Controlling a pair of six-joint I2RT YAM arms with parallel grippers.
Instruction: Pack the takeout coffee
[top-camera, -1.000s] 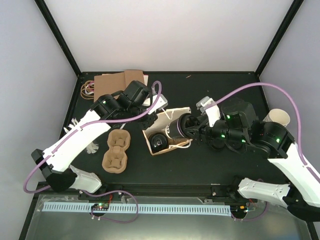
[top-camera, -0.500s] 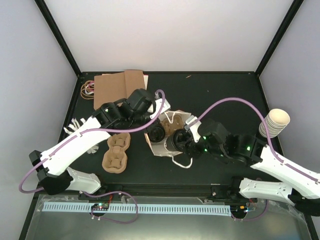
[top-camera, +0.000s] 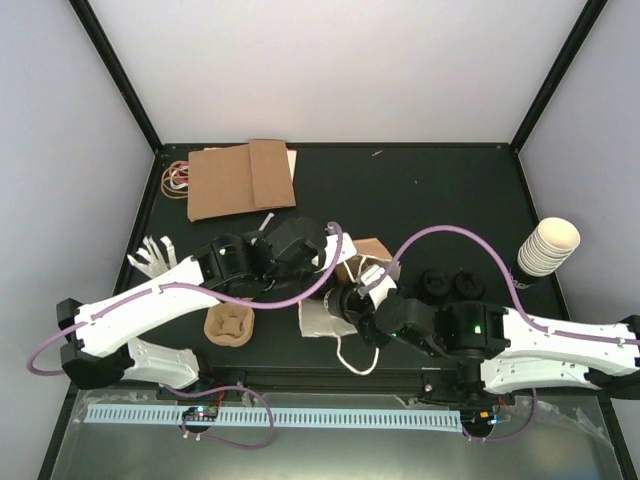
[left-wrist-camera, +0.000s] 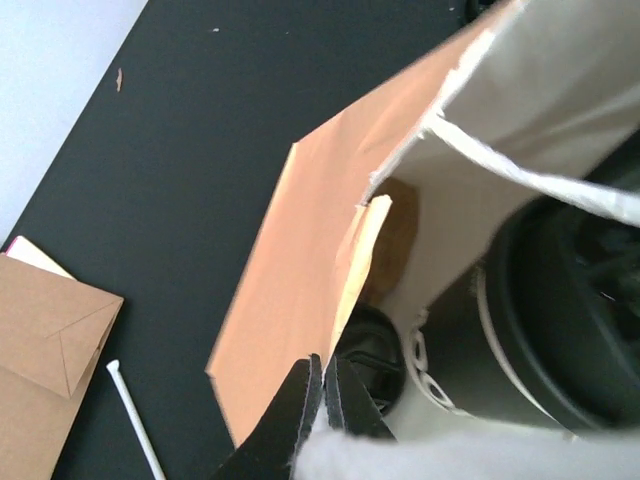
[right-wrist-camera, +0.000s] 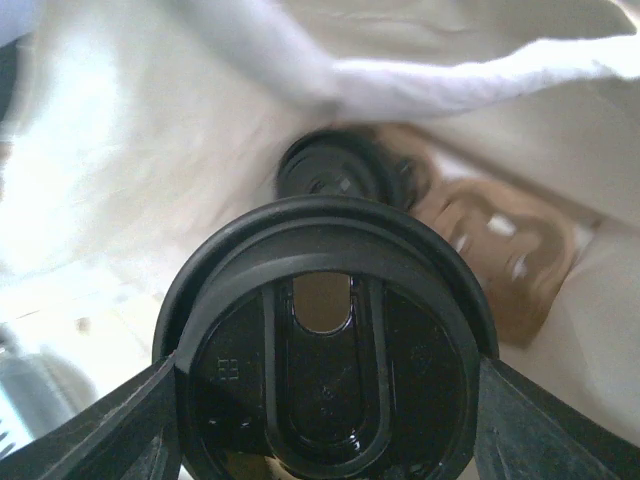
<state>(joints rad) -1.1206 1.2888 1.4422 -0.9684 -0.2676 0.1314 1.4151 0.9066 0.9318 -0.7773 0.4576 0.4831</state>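
Observation:
A takeout coffee (right-wrist-camera: 322, 372), dark with a round black lid, sits between the fingers (right-wrist-camera: 110, 435) of my right gripper (right-wrist-camera: 325, 405), which is shut on it inside the cream paper bag (right-wrist-camera: 130, 170). A second lidded coffee (right-wrist-camera: 340, 175) stands deeper in the bag, beside a brown pulp tray (right-wrist-camera: 505, 255). In the top view the right gripper (top-camera: 350, 300) and its cup are at the bag's (top-camera: 318, 322) mouth. My left gripper (left-wrist-camera: 327, 385) is shut on the bag's rim (left-wrist-camera: 350, 290); from above the left gripper (top-camera: 330, 272) is just left of the right one.
Another pulp tray (top-camera: 228, 323) lies under the left arm. Two loose black lids (top-camera: 436, 285) rest right of the bag. A stack of cream cups (top-camera: 546, 250) stands at the far right. Flat brown bags (top-camera: 240, 180), rubber bands (top-camera: 176, 178) and white cutlery (top-camera: 150, 255) are at back left.
Both arms and the bag have come toward the near edge. The right gripper has carried its coffee further into the bag, and two black lids now show behind it.

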